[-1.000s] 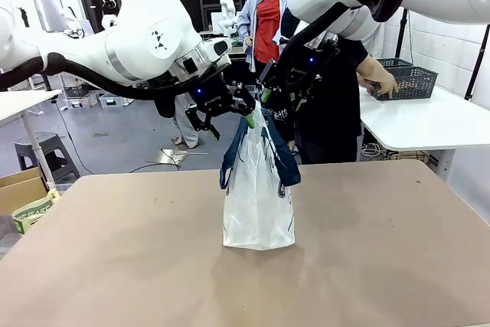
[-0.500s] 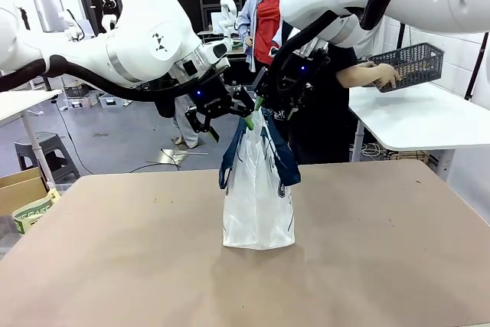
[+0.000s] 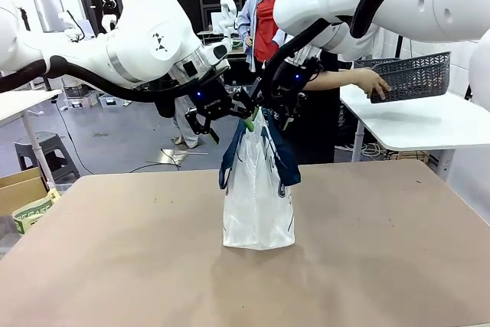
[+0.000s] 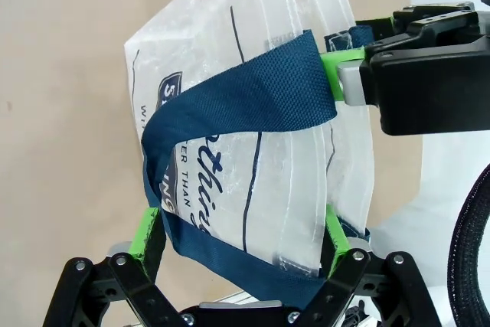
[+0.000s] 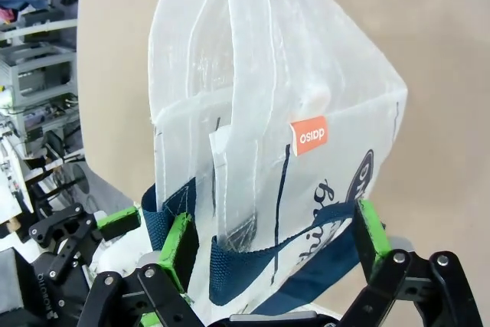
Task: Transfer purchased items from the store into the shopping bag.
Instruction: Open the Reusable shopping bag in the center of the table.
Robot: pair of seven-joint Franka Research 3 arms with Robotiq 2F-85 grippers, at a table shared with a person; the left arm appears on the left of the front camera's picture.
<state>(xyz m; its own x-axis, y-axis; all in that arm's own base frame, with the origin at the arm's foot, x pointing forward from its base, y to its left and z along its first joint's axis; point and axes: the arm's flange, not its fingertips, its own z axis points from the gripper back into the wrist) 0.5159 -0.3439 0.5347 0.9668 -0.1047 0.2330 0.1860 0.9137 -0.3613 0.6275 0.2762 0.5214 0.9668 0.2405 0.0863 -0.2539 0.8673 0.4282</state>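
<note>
Lifted off the white side table (image 3: 429,124) since a second ago, the basket (image 3: 413,74) now hangs in the air at the far right, gripped at its near end by the person's hand (image 3: 375,82). The right arm has drifted slightly toward picture left; the bag (image 3: 256,197) has not shifted.

That bag stands upright at the middle of the bench (image 3: 115,250), its navy handles drooping down either side of its top. Both sets of jaws meet at its mouth, the left jaws coming in from picture left and the right jaws from picture right.

Seen from the left wrist, the left jaws stand spread wide with the bag's (image 4: 253,21) rim and navy band between the green pads (image 4: 145,231). One pad lies against the band; whether they press it, I cannot tell. A navy strap (image 4: 253,105) loops across the bag to a green pad of the right jaws at upper right.

Seen from the right wrist, the right jaws are spread just as wide, their pads (image 5: 180,246) flanking the opposite end of the bag (image 5: 268,59), below an orange tag (image 5: 308,135). The left jaws show at lower left.
</note>
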